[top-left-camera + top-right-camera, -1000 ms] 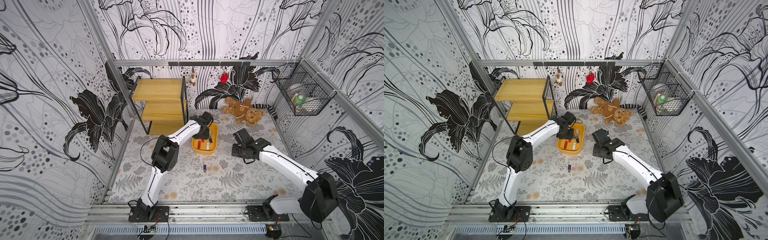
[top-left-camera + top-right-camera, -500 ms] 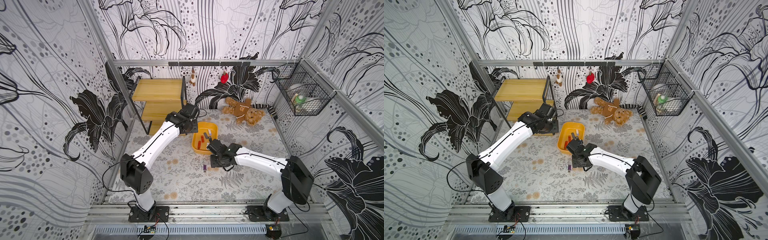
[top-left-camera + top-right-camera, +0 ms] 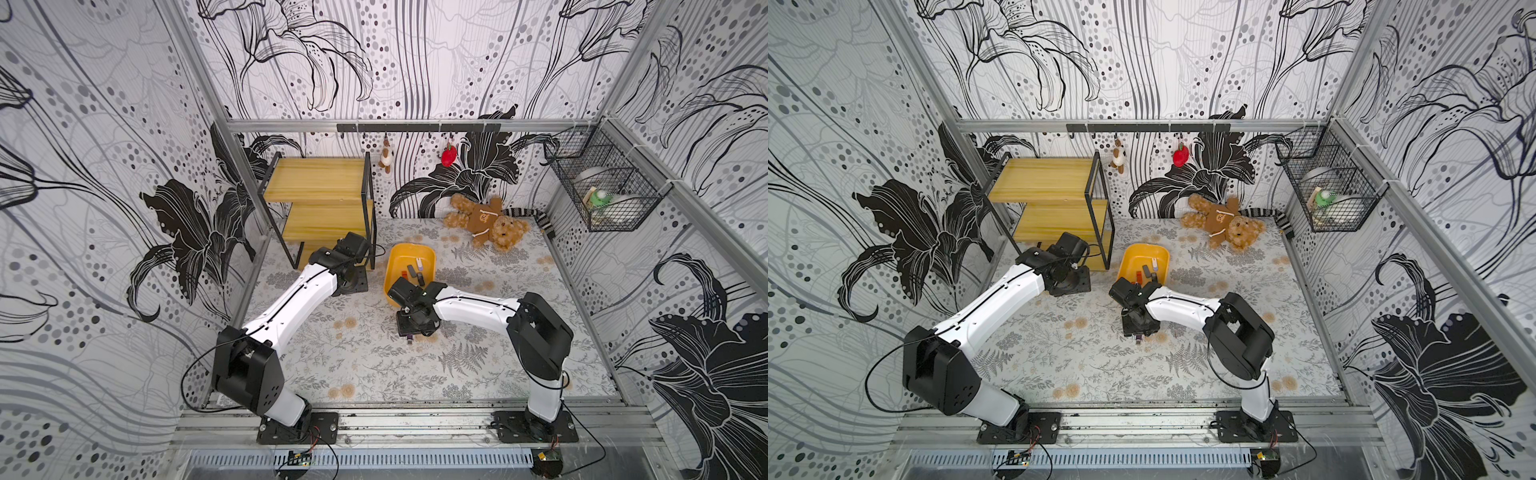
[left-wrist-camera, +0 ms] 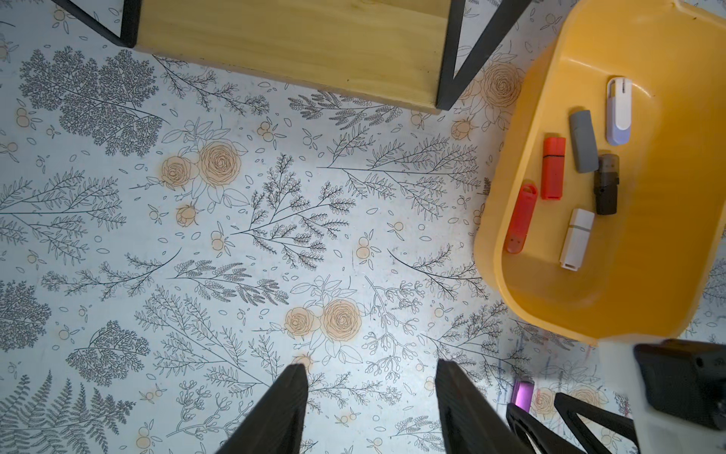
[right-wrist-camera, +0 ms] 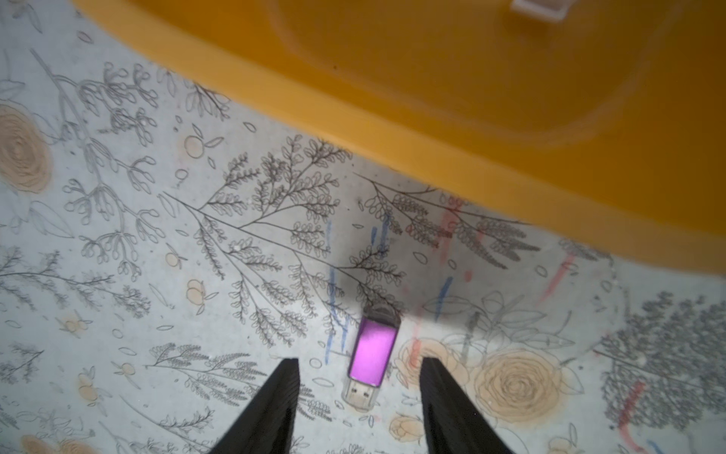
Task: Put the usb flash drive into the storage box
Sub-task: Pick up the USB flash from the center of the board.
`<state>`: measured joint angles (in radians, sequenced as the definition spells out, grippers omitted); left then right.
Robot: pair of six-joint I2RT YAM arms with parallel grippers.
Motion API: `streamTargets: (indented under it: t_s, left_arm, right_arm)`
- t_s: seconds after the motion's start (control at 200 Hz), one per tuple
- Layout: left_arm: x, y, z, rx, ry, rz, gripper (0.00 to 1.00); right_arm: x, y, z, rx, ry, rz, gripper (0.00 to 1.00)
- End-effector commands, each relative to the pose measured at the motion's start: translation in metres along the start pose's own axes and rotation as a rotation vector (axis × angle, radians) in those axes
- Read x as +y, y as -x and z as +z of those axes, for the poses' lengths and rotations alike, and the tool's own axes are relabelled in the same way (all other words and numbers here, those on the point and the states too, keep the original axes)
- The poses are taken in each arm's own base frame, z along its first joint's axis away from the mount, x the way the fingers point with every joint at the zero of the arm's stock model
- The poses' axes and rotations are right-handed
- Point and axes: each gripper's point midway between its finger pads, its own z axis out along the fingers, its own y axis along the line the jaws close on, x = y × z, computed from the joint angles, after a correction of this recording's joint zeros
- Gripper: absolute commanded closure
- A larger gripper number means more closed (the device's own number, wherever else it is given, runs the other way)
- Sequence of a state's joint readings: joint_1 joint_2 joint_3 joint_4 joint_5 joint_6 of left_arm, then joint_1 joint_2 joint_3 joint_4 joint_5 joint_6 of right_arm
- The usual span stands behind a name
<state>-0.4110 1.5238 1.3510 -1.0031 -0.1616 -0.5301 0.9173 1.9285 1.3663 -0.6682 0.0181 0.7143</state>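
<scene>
No readable text, labels, brands or numbers. Teddy bear (image 3: 485,221) chest emblem too small to read.

A robotics lab test cell is shown. The space is boxed in by an aluminium frame (image 3: 291,125) lined with printed flower-pattern panels (image 3: 457,62). A left arm (image 3: 291,307) and a right arm (image 3: 478,307) are bolted to a slotted rail (image 3: 415,422). Staged props are set out on a printed floor sheet (image 3: 374,365): shelf rack (image 3: 320,187), teddy bear (image 3: 484,218) and storage box (image 3: 401,259); a wire basket hangs from the frame.
</scene>
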Motion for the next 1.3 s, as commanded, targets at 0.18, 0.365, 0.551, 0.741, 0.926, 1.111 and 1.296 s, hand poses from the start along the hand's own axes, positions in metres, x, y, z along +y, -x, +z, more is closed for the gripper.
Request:
streamTargets:
  t_s: [0.18,0.365,0.551,0.741,0.926,1.111,1.296]
  left_arm:
    - [0.013,0.0,0.001,-0.028,0.008,-0.029,0.42]
    - [0.011,0.003,0.0,-0.031,-0.001,-0.029,0.43]
    - [0.009,0.009,-0.002,-0.037,-0.005,-0.025,0.42]
    - [0.009,0.009,-0.001,-0.032,-0.003,-0.02,0.42]
    - [0.01,0.006,0.001,-0.028,-0.003,-0.021,0.43]
    - [0.01,0.004,0.003,-0.023,-0.006,-0.021,0.42]
    - [0.009,0.004,0.003,-0.02,-0.011,-0.02,0.43]
  right_arm:
    - [-0.005,-0.023,0.013,0.078,-0.065,-0.028,0.47]
    - [-0.006,-0.027,0.018,0.095,-0.082,-0.032,0.51]
    - [-0.008,-0.029,0.023,0.106,-0.112,-0.036,0.53]
    - [-0.01,-0.033,0.027,0.115,-0.121,-0.034,0.59]
    - [-0.014,-0.034,0.025,0.118,-0.143,-0.036,0.71]
    - [-0.014,-0.037,0.027,0.134,-0.139,-0.046,0.81]
    - [-0.012,-0.036,0.019,0.123,-0.124,-0.052,1.0]
